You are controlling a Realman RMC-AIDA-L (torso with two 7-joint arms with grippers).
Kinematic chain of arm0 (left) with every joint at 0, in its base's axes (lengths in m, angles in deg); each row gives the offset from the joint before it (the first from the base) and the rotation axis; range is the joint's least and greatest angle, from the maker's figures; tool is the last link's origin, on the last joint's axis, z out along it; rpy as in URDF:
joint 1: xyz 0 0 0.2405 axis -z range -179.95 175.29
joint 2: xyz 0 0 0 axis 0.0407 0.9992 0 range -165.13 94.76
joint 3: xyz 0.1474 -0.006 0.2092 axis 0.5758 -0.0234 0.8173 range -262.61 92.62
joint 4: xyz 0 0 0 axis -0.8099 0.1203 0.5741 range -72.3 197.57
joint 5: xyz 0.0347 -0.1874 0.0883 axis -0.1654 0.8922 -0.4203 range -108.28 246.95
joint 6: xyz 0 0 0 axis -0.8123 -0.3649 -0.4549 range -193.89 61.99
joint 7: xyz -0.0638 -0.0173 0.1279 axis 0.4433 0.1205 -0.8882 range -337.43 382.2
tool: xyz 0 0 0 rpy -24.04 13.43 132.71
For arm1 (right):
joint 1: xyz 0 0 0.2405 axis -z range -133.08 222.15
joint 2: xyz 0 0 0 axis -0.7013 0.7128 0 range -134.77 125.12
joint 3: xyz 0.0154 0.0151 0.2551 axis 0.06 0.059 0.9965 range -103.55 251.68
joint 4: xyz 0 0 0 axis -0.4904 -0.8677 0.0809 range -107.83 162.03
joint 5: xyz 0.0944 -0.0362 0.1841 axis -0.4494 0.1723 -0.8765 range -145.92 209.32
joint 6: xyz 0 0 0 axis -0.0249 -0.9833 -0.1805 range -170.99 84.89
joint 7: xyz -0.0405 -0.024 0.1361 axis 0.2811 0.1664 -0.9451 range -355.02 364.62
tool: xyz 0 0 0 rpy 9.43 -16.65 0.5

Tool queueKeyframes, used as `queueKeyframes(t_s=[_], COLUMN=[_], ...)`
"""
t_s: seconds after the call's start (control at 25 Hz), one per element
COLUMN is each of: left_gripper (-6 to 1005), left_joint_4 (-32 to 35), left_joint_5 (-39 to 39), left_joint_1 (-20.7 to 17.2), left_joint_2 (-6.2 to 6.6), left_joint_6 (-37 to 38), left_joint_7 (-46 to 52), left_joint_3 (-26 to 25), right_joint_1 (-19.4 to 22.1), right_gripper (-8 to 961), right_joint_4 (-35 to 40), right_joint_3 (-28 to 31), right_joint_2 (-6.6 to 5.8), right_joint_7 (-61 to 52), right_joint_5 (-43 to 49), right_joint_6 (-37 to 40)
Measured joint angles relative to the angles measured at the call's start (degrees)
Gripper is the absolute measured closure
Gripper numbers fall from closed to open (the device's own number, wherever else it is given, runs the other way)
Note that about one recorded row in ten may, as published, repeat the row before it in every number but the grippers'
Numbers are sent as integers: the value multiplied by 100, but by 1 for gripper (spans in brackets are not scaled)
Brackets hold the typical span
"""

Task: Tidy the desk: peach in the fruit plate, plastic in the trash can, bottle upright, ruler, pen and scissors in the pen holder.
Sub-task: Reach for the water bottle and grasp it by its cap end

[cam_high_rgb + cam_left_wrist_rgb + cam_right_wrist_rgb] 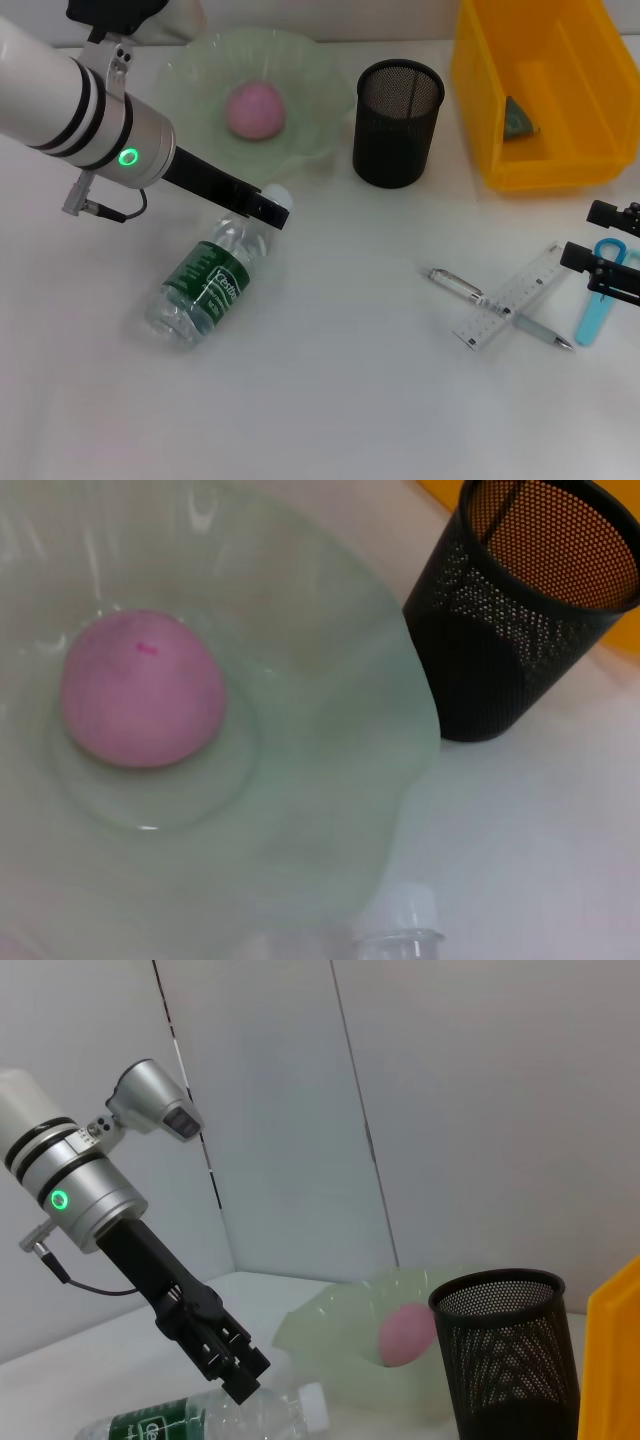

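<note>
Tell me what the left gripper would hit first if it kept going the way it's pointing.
Most likely the water bottle lying on its side: the left gripper angles down toward its white cap, though depth is uncertain.

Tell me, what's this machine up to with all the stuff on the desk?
It's tidying. The peach already sits in the green fruit plate, and plastic lies in the yellow bin. The left tool is at the neck of the fallen bottle. The ruler, pen and scissors lie outside the pen holder, near the right tool.
</note>
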Motion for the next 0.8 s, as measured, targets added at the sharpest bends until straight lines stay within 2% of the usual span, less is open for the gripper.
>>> queueKeyframes(t_s=[0.28,0.8], left_gripper=[202,214], left_joint_4=[-314,-653], left_joint_5=[-35,-9], left_joint_1=[59,176], left_joint_2=[2,-12], left_joint_6=[-307,-741], left_joint_7=[-2,8], left_joint_3=[36,418], right_joint_1=[-13,-58], right_gripper=[206,206], right_joint_4=[-5,-49], right_joint_3=[4,3], right_joint_2=[23,55], right_joint_7=[19,29], right_joint_5=[38,54], right_joint_6=[-15,-207])
